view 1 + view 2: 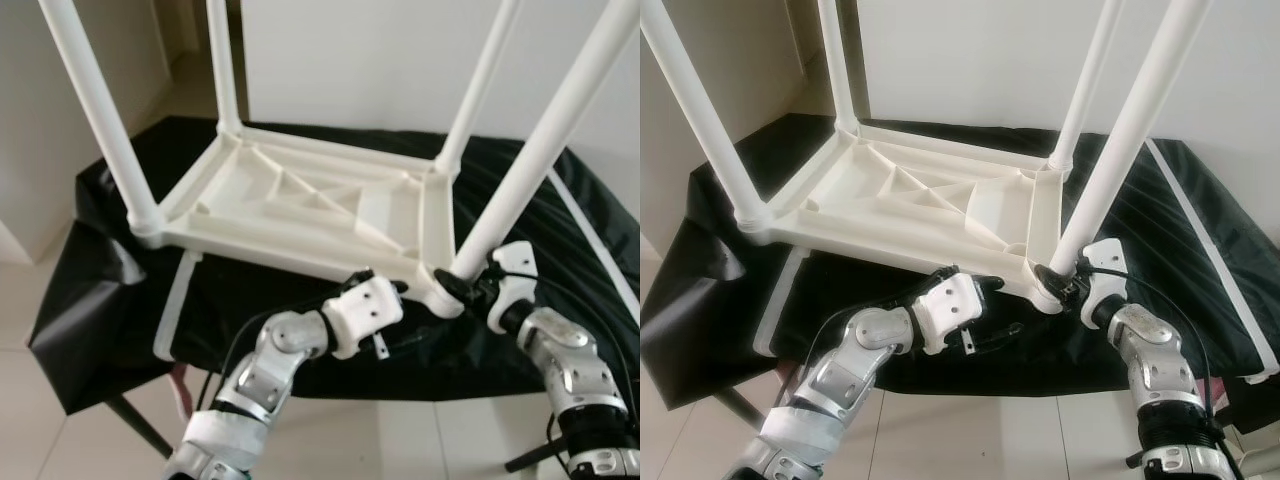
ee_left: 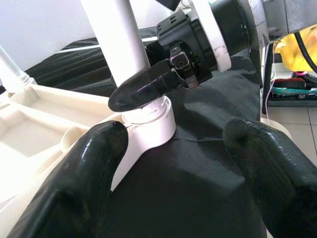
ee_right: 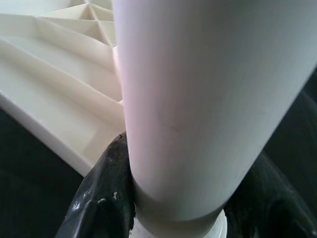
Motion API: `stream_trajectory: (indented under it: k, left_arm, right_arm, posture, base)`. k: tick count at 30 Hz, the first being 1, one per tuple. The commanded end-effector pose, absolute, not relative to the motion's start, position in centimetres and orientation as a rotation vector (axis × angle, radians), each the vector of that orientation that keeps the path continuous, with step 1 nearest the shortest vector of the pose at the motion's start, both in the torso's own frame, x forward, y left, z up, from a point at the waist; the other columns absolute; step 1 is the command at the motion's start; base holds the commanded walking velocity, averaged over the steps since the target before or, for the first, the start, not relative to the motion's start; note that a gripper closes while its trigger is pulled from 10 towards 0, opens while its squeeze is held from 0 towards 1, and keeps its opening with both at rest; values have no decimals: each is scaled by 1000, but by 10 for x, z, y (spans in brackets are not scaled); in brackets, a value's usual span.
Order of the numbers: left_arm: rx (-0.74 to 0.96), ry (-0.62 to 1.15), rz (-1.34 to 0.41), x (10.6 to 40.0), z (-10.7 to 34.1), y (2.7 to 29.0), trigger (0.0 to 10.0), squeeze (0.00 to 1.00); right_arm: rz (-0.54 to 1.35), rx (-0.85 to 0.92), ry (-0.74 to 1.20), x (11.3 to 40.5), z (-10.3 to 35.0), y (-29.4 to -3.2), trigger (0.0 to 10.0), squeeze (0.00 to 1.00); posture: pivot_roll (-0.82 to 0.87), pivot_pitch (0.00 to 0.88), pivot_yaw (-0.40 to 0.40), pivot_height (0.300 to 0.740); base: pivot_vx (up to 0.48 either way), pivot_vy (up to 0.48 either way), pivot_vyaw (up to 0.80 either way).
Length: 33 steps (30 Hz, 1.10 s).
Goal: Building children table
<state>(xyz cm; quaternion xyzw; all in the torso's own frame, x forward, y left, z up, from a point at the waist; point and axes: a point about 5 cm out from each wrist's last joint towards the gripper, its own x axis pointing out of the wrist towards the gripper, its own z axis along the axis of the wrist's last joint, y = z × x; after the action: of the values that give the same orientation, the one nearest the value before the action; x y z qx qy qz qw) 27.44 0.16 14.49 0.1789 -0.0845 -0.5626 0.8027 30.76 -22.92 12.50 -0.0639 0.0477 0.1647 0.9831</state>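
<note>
Black cloth [image 1: 560, 230] covers the work surface, where the white children's table [image 1: 300, 200] lies upside down, legs up. At its near right corner, the right gripper [image 1: 462, 285] clamps the leg [image 1: 530, 170] base; beside it, the left gripper [image 2: 168, 163] hovers with fingers apart.

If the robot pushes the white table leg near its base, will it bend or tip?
The table leg looks like a thick rigid plastic tube, so it probably will not bend. The right pincer grips it low at its socket, so it likely stays upright. Its smooth surface may slip.
</note>
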Motion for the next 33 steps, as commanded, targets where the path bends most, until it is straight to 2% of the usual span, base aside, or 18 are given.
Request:
stream_trajectory:
  k: [1, 7, 9, 16, 19, 23, 33]
  left_arm:
    - [380, -187, -1191, 274, 145, 0, 10000, 0]
    - [376, -193, -1183, 275, 146, 0, 10000, 0]
    - [362, -198, -1159, 277, 147, 1, 10000, 0]
    - [331, -201, -1129, 280, 148, 1, 10000, 0]
    - [295, -217, -1115, 281, 155, 1, 10000, 0]
    - [290, -225, -1100, 284, 158, 2, 10000, 0]
    - [272, -231, -1090, 284, 159, 2, 10000, 0]
  right_arm:
    - [295, -127, 181, 302, 108, -234, 10000, 0]
    - [227, -118, 179, 303, 108, -232, 10000, 0]
    - [111, -69, 181, 306, 109, -224, 10000, 0]
    - [-9, -4, 177, 311, 110, -205, 10000, 0]
    - [-175, 87, 149, 314, 112, -193, 10000, 0]
    - [-282, 117, 128, 313, 113, -181, 10000, 0]
    - [-363, 104, 93, 316, 123, -174, 10000, 0]
  posture:
    - [-57, 0, -32, 740]
    - [-58, 0, -31, 740]
    - [-64, 0, -34, 740]
    - [-68, 0, -34, 740]
    - [-62, 0, -38, 740]
    - [-54, 0, -45, 740]
    - [-51, 0, -45, 740]
  base:
    - [0, 0, 0]
    - [0, 0, 0]
    - [0, 0, 0]
    - [0, 0, 0]
    - [0, 0, 0]
    - [0, 0, 0]
    - [0, 0, 0]
